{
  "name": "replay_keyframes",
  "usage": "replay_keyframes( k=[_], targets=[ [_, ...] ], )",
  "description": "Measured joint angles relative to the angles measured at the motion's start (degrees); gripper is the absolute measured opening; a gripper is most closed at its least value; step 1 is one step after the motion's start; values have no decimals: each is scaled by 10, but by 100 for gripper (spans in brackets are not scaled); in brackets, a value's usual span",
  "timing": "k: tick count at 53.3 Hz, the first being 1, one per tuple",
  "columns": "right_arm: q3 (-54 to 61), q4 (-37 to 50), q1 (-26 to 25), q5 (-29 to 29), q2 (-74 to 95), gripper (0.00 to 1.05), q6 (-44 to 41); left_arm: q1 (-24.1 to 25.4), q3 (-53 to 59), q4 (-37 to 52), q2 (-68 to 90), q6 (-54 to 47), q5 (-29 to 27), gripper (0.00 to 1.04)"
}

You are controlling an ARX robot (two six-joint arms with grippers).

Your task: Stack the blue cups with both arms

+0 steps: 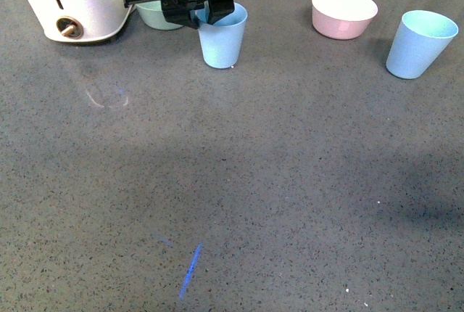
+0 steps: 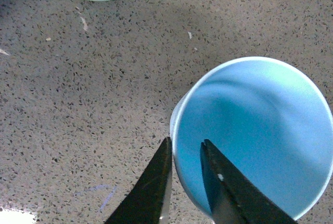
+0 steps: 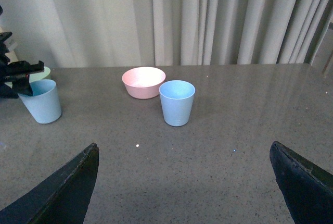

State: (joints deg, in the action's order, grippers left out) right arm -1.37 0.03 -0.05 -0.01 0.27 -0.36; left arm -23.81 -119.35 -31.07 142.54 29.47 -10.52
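One blue cup (image 1: 223,36) stands upright at the back of the grey table, and my left gripper (image 1: 194,13) is closing on its rim from above. In the left wrist view one black finger is inside that blue cup (image 2: 260,130) and the other outside, with the left gripper (image 2: 184,148) still closing around the wall. A second blue cup (image 1: 420,43) stands alone at the far right; the right wrist view shows this cup (image 3: 177,102) ahead of my right gripper (image 3: 184,156), which is open, wide apart and holds nothing.
A pink bowl (image 1: 344,13) sits between the two cups at the back. A green bowl (image 1: 156,16) is just behind the left arm, next to a white appliance (image 1: 76,0). Grey curtains (image 3: 208,15) hang behind the table.
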Motion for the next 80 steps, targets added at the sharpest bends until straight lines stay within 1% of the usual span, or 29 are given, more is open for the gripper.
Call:
replay_keyframes(
  k=[2,3,5,12,22,31,46,55,78,80],
  targets=[
    [0,0,0,0,0,96,0,-1,-1,-2,1,2,0,13],
    [0,0,0,0,0,96,0,-2,-2,-6,1,4,2,8],
    [0,0,0,0,0,96,0,-4,-3,-9,1,6,6,2],
    [0,0,0,0,0,96,0,-17,1,-10,-2,7,9,2],
    [0,0,0,0,0,96,0,-44,58,-5,-44,6,7,2],
    [0,0,0,0,0,96,0,-76,136,23,-107,7,2,2],
    [0,0,0,0,0,96,0,-116,219,47,-143,17,1,2],
    [0,0,0,0,0,96,0,-132,225,47,-143,21,0,2],
    [0,0,0,0,0,96,0,-136,204,36,-115,33,-3,2],
    [0,0,0,0,0,96,0,-137,203,37,-114,34,-1,6]
  ],
)
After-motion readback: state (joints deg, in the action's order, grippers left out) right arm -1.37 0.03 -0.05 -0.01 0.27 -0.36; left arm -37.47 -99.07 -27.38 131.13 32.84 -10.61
